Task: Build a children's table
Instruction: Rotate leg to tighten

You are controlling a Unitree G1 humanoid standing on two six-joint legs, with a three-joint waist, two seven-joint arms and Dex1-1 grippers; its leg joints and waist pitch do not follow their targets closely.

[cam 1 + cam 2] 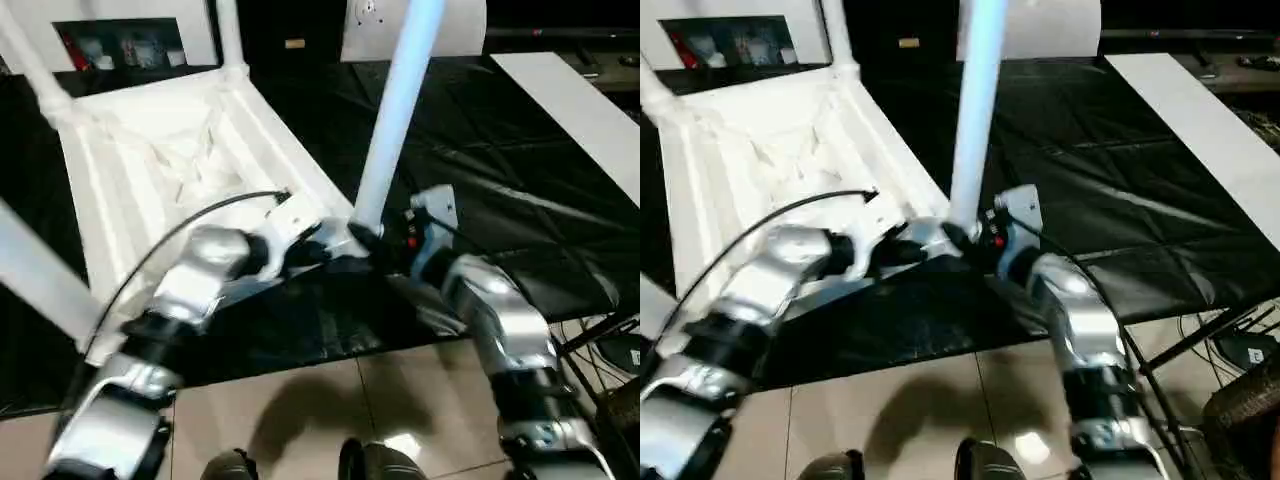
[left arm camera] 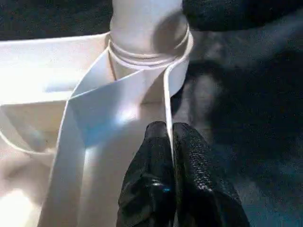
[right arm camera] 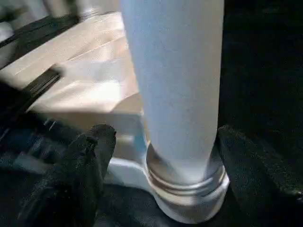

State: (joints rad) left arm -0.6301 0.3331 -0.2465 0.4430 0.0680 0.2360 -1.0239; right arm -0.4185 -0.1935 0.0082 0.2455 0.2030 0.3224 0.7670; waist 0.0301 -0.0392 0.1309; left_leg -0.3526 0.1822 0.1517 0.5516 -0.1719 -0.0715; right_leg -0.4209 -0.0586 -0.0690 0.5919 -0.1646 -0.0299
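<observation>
Left gripper (image 2: 171,142) clenched on the rim (image 2: 166,101), right gripper (image 3: 161,156) released around the leg (image 3: 175,85), which, perhaps half-seated, could tip.

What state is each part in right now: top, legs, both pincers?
Table top: upside down, ribbed underside up, on the black cloth.
Near-corner leg: upright, seated in its socket.
Far legs: two standing in the far corner sockets.
Left pincer: shut on the table top's rim beside the near-corner leg.
Right pincer: open, one finger on each side of the near-corner leg's base, not gripping.
</observation>
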